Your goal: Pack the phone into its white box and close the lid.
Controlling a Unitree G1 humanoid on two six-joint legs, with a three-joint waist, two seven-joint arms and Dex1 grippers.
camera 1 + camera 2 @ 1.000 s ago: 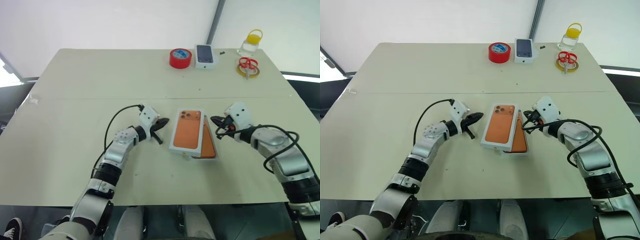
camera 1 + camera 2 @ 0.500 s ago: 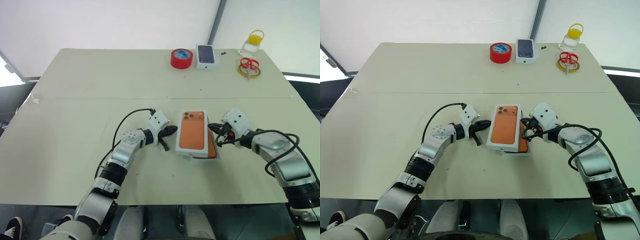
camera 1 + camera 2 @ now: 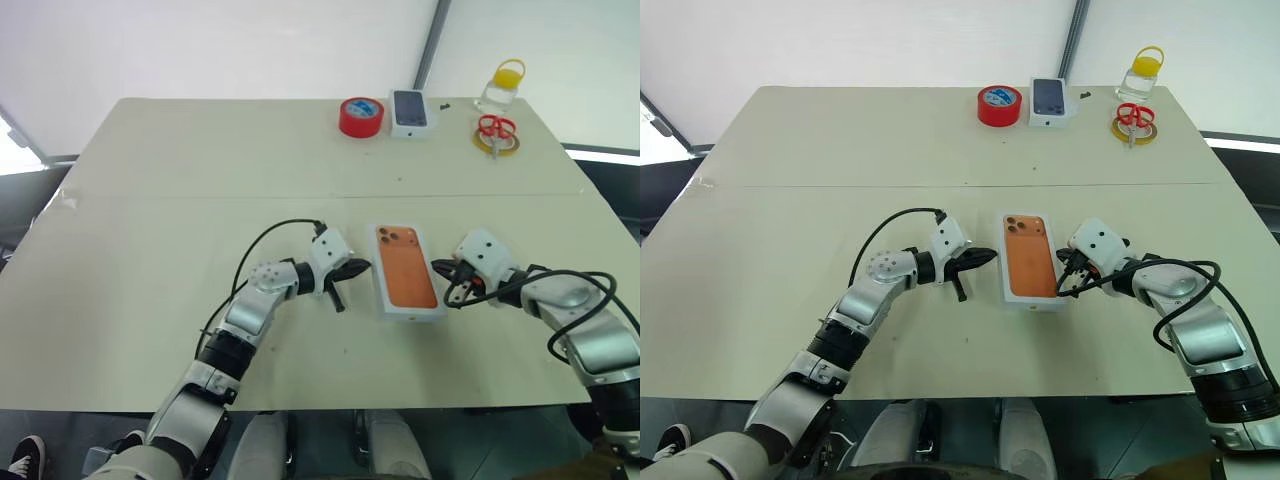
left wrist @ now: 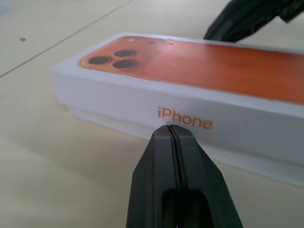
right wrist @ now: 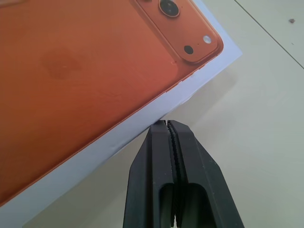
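Pincers are flanking the lid [image 3: 407, 284], which is sitting squarely over the white box [image 4: 118, 124] near the middle of the beige surface [image 3: 150, 230], its orange phone picture facing up. Only a thin white edge of the box is showing under the lid in the left wrist view; the phone itself is hidden. The left pincer [image 3: 352, 268] is lying just beside the lid's left long side, fingers pressed together and pinching nothing. The right pincer [image 3: 447, 270] is sitting at the lid's right edge, likewise pressed together and empty. Red tape [image 3: 361, 116], a smaller white box [image 3: 410, 112], scissors [image 3: 494, 130] and a bottle [image 3: 501, 88] are standing well apart along the far edge.
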